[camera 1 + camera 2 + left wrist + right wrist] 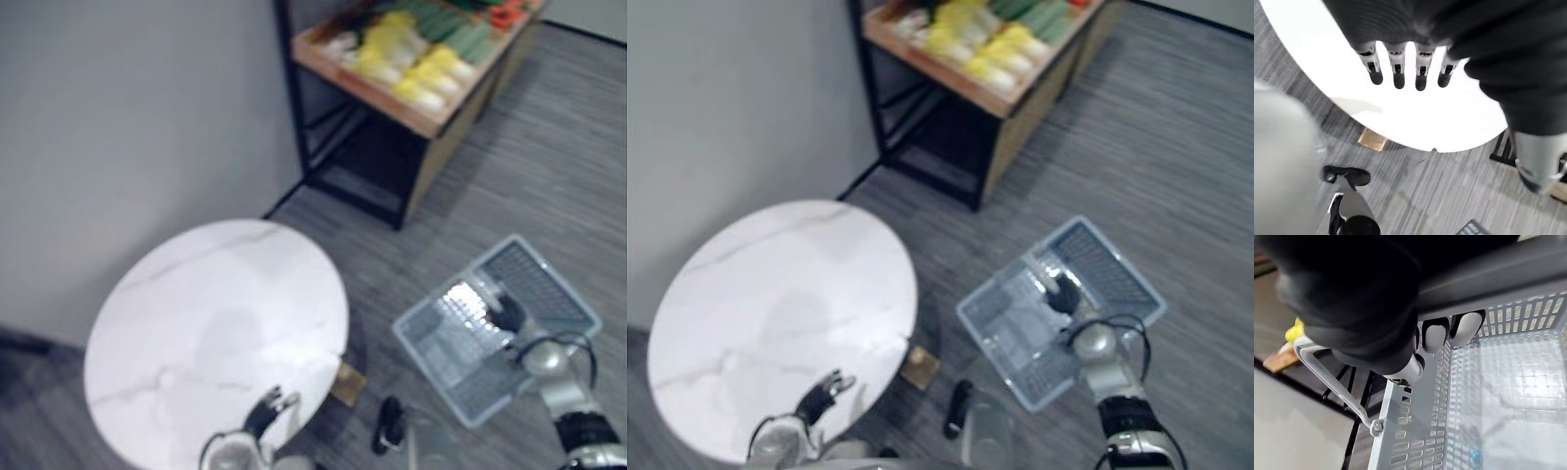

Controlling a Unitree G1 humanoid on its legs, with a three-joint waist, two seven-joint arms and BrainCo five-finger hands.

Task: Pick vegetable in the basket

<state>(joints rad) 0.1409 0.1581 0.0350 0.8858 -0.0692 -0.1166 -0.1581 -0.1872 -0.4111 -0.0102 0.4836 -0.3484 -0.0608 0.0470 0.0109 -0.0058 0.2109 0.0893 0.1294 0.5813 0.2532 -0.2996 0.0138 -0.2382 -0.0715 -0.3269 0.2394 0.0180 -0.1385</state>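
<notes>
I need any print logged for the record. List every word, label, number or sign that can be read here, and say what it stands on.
None can be read.
The grey basket, the white marble table and the wooden shelf of vegetables show no legible word, label, number or sign.

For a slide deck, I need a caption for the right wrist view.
Right hand gripping the grey mesh basket by its handle.
</notes>
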